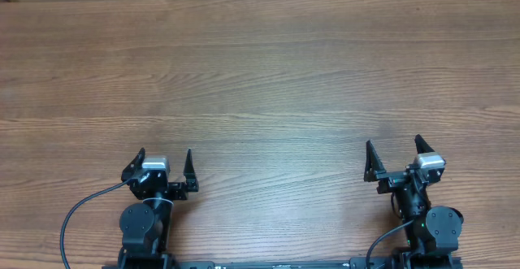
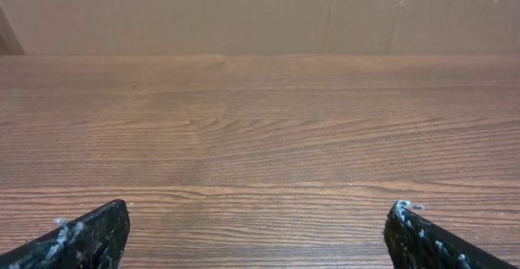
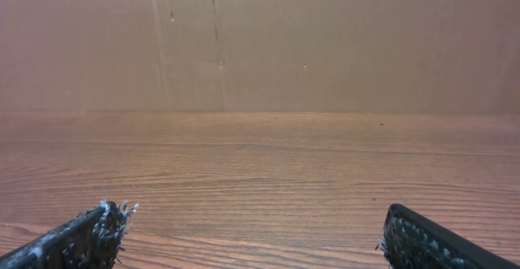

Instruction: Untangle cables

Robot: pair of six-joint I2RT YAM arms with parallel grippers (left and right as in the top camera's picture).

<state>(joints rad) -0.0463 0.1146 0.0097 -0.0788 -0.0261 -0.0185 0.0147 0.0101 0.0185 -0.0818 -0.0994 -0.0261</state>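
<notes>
Black cables show in the overhead view; they loop beside both arm bases. My left gripper [image 1: 164,157] is open and empty near the table's front edge at the left. In the left wrist view its two black fingertips [image 2: 258,224] sit far apart over bare wood. My right gripper [image 1: 395,148] is open and empty near the front edge at the right. In the right wrist view its fingertips [image 3: 253,224] are also wide apart with only wood between them.
The wooden table [image 1: 260,74] stretches away from both arms. A brown cardboard wall [image 3: 260,41] stands along the far edge. A thick black arm wire [image 1: 77,212] loops beside the left arm's base.
</notes>
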